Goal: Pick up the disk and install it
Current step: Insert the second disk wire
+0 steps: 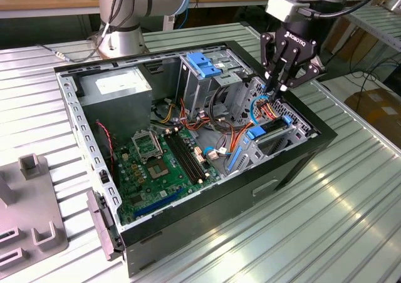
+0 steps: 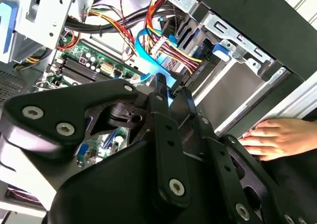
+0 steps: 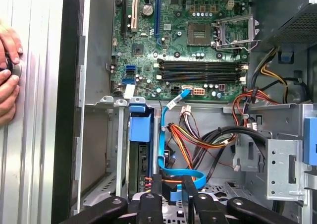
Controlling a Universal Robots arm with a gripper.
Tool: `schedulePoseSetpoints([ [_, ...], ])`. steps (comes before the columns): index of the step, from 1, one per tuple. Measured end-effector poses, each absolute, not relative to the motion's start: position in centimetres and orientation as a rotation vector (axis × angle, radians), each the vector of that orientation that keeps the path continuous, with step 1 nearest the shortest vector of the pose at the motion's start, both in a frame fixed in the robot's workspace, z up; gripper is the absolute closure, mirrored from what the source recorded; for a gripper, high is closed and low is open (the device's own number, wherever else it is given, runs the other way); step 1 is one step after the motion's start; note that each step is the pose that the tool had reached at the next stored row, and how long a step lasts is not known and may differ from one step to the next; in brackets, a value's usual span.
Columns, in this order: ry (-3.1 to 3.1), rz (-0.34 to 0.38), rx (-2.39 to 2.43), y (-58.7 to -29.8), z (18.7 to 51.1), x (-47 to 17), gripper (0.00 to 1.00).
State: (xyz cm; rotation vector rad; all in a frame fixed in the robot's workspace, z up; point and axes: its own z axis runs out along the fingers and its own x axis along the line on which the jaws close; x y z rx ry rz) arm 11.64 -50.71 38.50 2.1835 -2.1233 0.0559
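The pincer [image 1: 279, 87] hangs inside the open computer case [image 1: 294, 164] at the exterior view's right, its fingers [image 3: 153, 187] part open at a blue flat cable [image 3: 181, 175]. Just beside it the disk [image 3: 140, 157], in its blue carrier frame, stands on edge in the drive bay. Orange and yellow wires [image 3: 195, 137] crowd the gap. Farther off lies the green motherboard [image 1: 156, 164]. A person's hand [image 2: 270, 137] rests on the table [image 1: 351, 214] beside the case.
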Motion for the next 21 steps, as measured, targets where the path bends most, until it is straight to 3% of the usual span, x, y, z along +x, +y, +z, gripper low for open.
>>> schedulePoseSetpoints([
  [11, -2.068, 0.168, 2.122, -49.3, 37.3, 11.7, 0.71],
  [13, -2.067, 0.170, 2.121, -49.2, 37.0, 11.8, 0.84],
  [21, -2.089, 0.129, 2.145, -50.6, 36.7, 11.6, 0.84],
])
